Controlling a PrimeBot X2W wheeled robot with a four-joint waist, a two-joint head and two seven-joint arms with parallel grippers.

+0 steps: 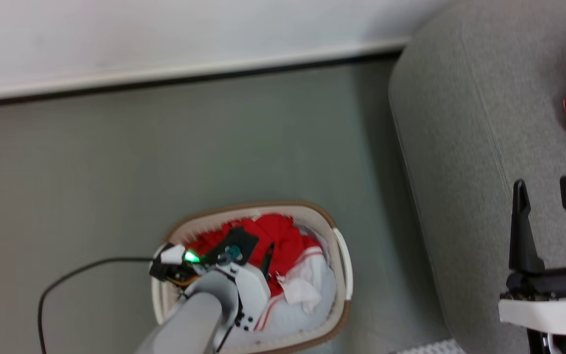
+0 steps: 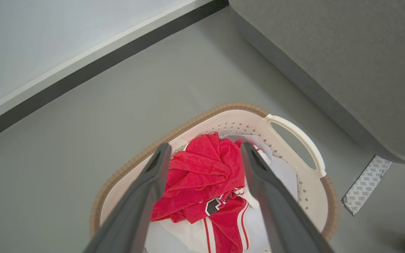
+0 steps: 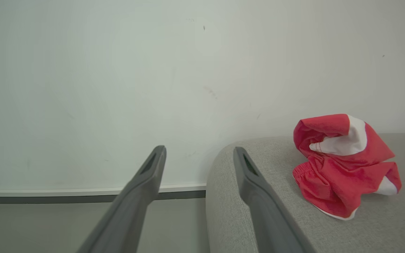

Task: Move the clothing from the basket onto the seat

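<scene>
The white basket [image 1: 343, 255] with its tan rim stands on the floor, left of the grey sofa [image 1: 465, 147]. Inside it lie red clothing [image 1: 285, 238] and a pale white piece [image 1: 312, 287]. My left gripper [image 1: 257, 255] hangs over the basket. In the left wrist view this gripper [image 2: 205, 151] is open, its fingers to either side of the crumpled red garment [image 2: 202, 175] and above it, holding nothing. My right gripper [image 1: 543, 189] is open and empty over the sofa. A red and white garment [image 3: 343, 165] lies on the sofa [image 3: 381, 228], right of the right gripper [image 3: 199, 151].
A white wall with a baseboard [image 1: 189, 73] runs behind the grey floor. A black cable [image 1: 67, 280] hangs in the air left of the basket. A patterned tape strip [image 2: 366, 184] lies between the basket's handle [image 2: 302, 140] and the sofa's base.
</scene>
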